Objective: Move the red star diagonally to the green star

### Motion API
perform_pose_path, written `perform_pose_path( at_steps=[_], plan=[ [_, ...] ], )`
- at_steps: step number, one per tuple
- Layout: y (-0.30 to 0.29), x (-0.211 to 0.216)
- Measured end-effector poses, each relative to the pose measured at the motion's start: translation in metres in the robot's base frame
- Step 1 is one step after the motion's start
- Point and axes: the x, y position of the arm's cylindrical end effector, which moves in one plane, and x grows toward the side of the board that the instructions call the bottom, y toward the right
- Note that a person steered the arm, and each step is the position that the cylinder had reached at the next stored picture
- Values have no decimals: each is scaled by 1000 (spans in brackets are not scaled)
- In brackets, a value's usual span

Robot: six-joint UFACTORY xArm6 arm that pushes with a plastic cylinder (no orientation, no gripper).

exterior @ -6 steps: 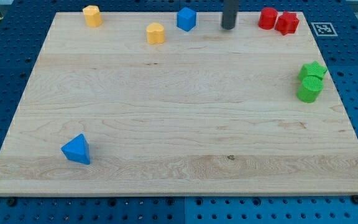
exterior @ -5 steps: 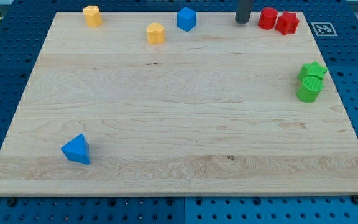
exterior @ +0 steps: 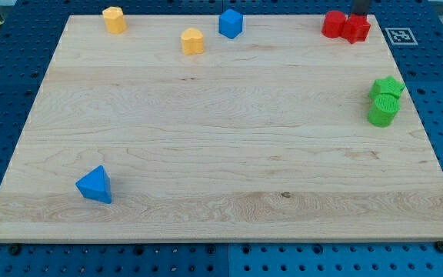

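Note:
The red star (exterior: 356, 29) lies at the view's top right of the wooden board (exterior: 221, 154), touching a red round block (exterior: 331, 24) on its left. The green star (exterior: 387, 86) lies near the right edge, with a green round block (exterior: 382, 111) touching it just below. My tip (exterior: 359, 15) is at the very top of the view, right behind the red star's top edge; only a short piece of the dark rod shows.
A blue block (exterior: 231, 23), a yellow block (exterior: 193, 41) and another yellow block (exterior: 114, 19) lie along the top. A blue triangular block (exterior: 94, 185) lies at the bottom left. A marker tag (exterior: 399, 35) sits off the board's top right corner.
My tip has moved to the right along the board's top edge, from left of the red round block to behind the red star. The red round block has shifted slightly right, toward the red star; no other block has visibly moved.

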Motion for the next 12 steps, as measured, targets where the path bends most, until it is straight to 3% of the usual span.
perform_pose_path(
  at_steps=[2, 4, 7, 10, 12],
  plan=[
    [-6, 14],
    [-11, 69],
    [-23, 90],
    [-117, 155],
    [-141, 235]
  ],
)
